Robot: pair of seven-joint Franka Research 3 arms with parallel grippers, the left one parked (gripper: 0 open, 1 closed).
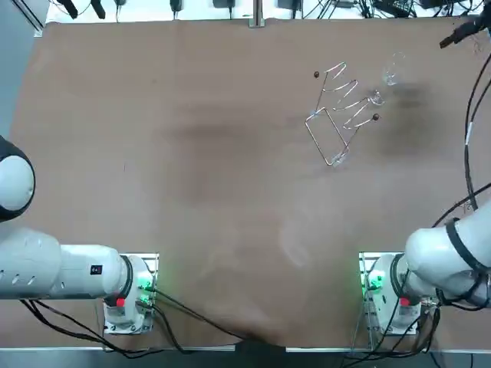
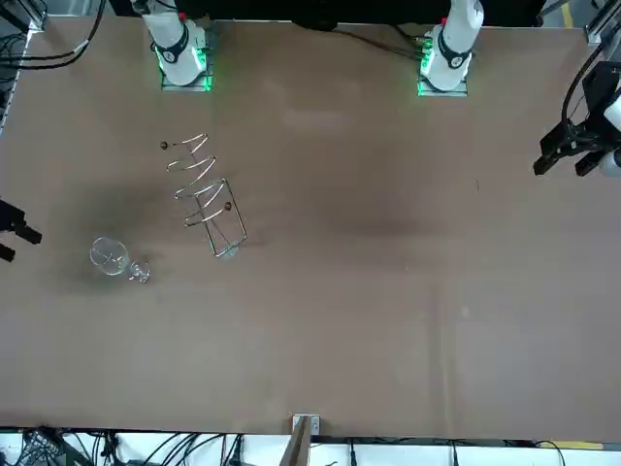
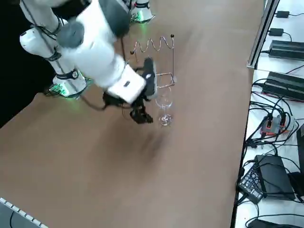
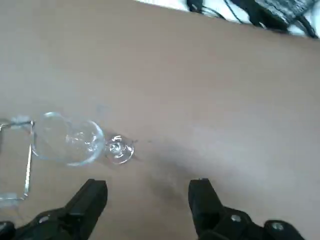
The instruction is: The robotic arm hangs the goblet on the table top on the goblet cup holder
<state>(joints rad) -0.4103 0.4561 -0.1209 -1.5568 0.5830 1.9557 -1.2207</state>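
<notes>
Brown matte worktop (image 1: 192,153). Your clear glass goblet (image 3: 164,105) stands upright in its far right part, just beside the holder (image 1: 337,115). The holder is thin bent wire: a zigzag top rail with dark ball tips over a rectangular base loop. The right gripper (image 4: 147,189) hovers near the goblet, black jaws wide, holding nothing. Cables and black boxes (image 3: 280,47) lie off the worktop's edge.
</notes>
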